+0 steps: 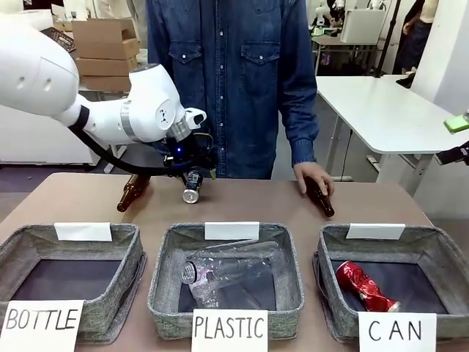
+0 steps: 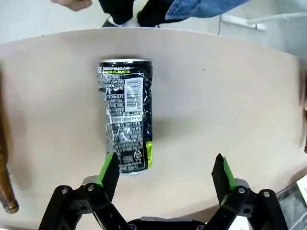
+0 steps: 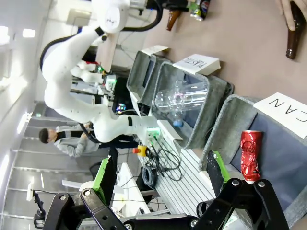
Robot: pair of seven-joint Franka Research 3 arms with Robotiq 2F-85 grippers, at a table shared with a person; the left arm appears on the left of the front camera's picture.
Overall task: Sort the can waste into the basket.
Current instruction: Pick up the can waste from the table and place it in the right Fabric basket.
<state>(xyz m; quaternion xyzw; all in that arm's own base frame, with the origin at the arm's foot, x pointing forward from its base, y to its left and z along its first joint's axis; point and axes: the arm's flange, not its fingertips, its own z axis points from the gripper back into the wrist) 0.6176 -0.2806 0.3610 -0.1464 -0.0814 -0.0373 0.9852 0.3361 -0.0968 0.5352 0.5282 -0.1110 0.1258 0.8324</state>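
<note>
Left gripper (image 2: 165,167) hovers over the counter (image 2: 230,105), spread wide and pinching nothing. The dark can (image 2: 125,115) lies on its side at eleven o'clock from it, print reading "ZERO SUGAR", its near end beside one green pad. Up front there are three signs: "BOTTLE", "PLASTIC", "CAN". The basket (image 1: 440,248) marked "CAN" sits at four o'clock, with the crushed red can (image 1: 365,286) on its dark floor. A clear bottle (image 1: 227,275) lies in the middle basket (image 1: 297,293). A person's hand (image 1: 311,174) rests on a brown bottle (image 1: 322,199) at two o'clock. Right gripper (image 3: 160,167) is aloft, spread and empty.
</note>
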